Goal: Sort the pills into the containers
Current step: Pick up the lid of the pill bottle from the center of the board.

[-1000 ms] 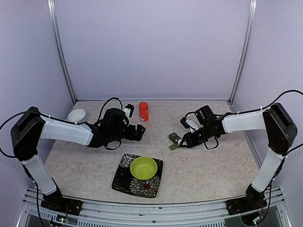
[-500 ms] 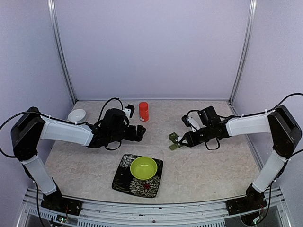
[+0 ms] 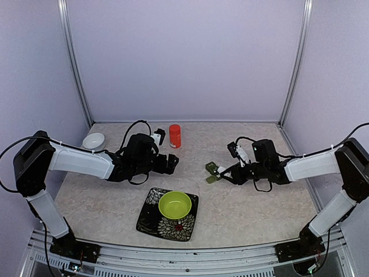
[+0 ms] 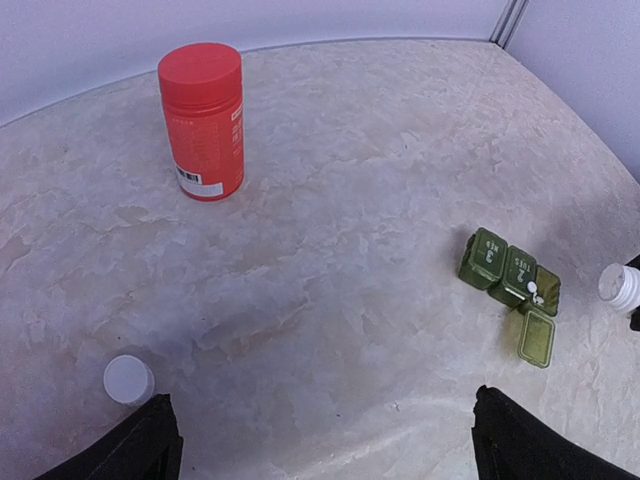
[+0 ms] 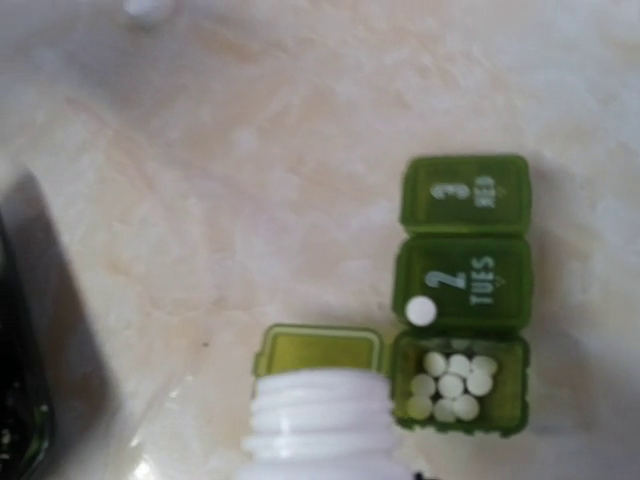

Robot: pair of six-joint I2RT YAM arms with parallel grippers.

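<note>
Well, roughly a third done: the left gripper (image 4: 322, 400) hangs spread wide, empty; the right gripper (image 3: 228, 172) clasps one white bottle (image 5: 320, 420) tipped over the pillbox (image 3: 212, 171) on the table (image 3: 259, 202); of three compartments (image 5: 465, 275), one is open, holding roughly nine pills (image 5: 451, 385); one stray pill (image 5: 421, 311) lies on the middle lid.

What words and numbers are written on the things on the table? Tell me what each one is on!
"3 WED": on the end lid of the green pillbox.
"2 TUES": on the middle lid.
Orange bottle: it has print and a barcode, but they are too small to read.
Nothing else here carries readable text.
</note>
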